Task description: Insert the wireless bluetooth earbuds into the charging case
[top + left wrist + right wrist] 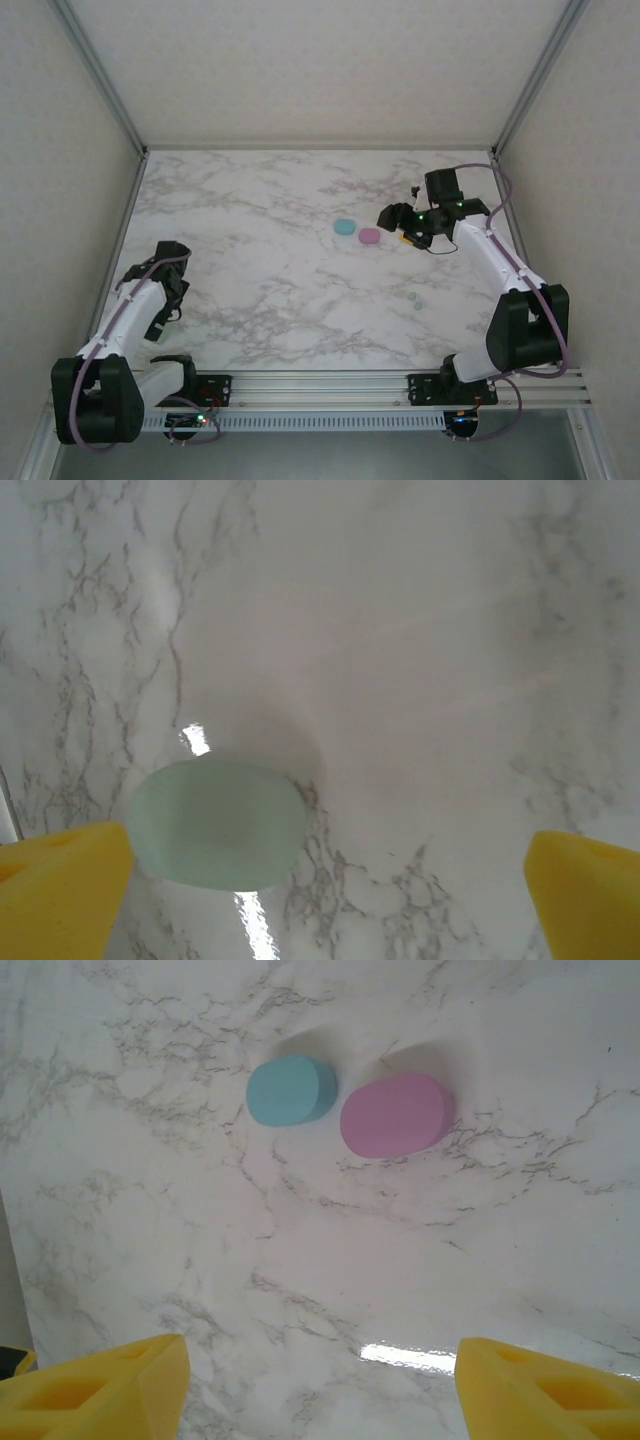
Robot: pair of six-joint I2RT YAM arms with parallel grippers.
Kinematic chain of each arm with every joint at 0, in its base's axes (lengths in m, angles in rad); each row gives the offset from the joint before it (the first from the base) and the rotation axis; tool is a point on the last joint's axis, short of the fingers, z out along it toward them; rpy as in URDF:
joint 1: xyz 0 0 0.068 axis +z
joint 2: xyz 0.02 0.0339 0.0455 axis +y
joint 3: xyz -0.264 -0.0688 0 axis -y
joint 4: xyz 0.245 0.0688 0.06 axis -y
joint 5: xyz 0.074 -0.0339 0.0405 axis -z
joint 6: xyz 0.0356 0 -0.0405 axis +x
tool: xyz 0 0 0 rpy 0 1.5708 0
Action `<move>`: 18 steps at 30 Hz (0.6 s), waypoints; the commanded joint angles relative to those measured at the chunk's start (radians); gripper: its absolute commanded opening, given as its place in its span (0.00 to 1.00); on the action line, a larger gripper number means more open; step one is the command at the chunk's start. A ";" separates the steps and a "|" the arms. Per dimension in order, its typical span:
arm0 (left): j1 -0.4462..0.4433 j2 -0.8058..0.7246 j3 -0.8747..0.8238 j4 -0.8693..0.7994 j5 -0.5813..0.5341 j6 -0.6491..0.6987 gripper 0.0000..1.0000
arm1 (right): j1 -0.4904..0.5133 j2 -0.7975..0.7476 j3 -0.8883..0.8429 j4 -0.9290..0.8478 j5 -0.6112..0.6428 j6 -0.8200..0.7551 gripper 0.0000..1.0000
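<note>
Left wrist view: my left claw (320,900) stood released, its yellow fingertips (60,890) spread wide with nothing gripped. A smooth pale green oval (218,823), which I took for a closed charging case, lay on the marble table (420,630) close to one fingertip rather than midway between the two. My right claw (320,1390) was likewise released and empty, with a teal oval (290,1090) and a pink oval (397,1114) lying just beside each other ahead of it. In the top view two tiny pale earbuds (412,297) sat near the right arm (490,255), well apart from the left arm. I judged that doing this step well meant centring the left jaws over the green oval before closing, since an off-centre pinch on so smooth a shell could squirt it aside.
</note>
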 commanded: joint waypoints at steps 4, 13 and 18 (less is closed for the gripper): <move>0.075 -0.033 -0.053 -0.034 0.012 -0.208 1.00 | 0.012 -0.022 0.001 -0.020 -0.019 0.008 0.72; 0.112 0.017 -0.059 -0.017 0.006 -0.183 1.00 | 0.029 -0.001 0.012 -0.016 -0.023 0.012 0.72; 0.120 0.055 -0.064 -0.003 0.026 -0.187 1.00 | 0.040 0.008 0.010 -0.016 -0.022 0.012 0.72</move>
